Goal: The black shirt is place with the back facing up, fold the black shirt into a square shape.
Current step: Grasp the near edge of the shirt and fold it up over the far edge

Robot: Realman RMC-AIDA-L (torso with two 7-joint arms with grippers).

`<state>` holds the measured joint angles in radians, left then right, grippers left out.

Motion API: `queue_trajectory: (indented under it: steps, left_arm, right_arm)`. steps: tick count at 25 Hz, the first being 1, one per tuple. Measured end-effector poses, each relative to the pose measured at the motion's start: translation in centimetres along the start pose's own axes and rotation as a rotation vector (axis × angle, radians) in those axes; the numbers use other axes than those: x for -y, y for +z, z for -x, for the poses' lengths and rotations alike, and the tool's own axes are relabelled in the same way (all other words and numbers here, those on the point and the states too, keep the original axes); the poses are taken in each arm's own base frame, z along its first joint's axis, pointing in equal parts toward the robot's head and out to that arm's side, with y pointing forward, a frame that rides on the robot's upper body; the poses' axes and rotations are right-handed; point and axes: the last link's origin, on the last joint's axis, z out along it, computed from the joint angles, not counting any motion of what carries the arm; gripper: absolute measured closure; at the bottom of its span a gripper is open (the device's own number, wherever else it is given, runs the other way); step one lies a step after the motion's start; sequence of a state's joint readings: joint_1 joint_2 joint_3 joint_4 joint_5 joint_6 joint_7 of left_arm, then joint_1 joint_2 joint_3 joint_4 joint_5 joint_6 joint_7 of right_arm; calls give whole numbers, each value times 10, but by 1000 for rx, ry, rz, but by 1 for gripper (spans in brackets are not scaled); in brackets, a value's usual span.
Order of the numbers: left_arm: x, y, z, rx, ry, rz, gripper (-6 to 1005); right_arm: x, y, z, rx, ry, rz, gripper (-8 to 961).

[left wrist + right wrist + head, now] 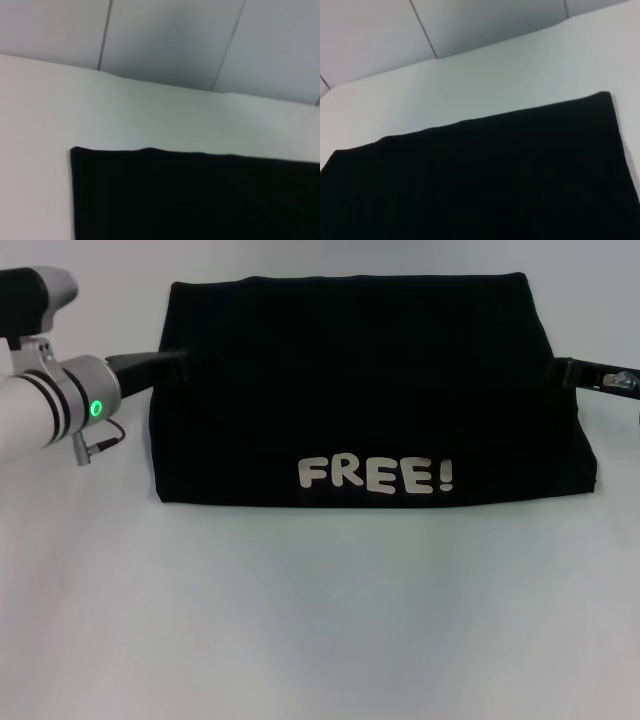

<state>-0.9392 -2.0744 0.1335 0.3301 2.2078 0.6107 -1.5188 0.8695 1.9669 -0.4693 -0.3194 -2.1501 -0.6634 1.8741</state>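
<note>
White table (300, 620) holds black shirt (360, 390) between left claw (170, 362) and right claw (570, 370).

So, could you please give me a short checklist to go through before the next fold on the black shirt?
1. Black shirt folded to a flat rectangle: ok, though wider than deep, not yet square.
2. "FREE!" lettering facing up near the front edge: ok.
3. Far edge straight in both wrist views: ok, apart from one slight bump.
4. Left end effector at the shirt's left edge: ok; its grip cannot be judged.
5. Right end effector at the shirt's right edge: ok; its grip cannot be judged.
6. White table free in front of the shirt: ok.
</note>
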Motion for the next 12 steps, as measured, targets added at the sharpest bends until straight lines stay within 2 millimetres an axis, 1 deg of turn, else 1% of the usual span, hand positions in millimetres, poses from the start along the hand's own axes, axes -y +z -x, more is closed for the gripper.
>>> queue_trajectory:
  steps: [3, 5, 9, 12]
  left_arm:
    - [-3, 2, 7, 15, 37, -8, 967]
    - [-2, 2, 9, 20, 40, -17, 908]
    - [6, 2, 11, 29, 41, -81, 790]
    - [9, 2, 11, 30, 38, -101, 653]
  right_arm:
    - [-1, 0, -4, -7, 3, 3, 794]
    - [-1, 0, -5, -8, 3, 1, 776]
    - [4, -1, -6, 5, 4, -23, 689]
    - [9, -5, -4, 30, 9, -43, 623]
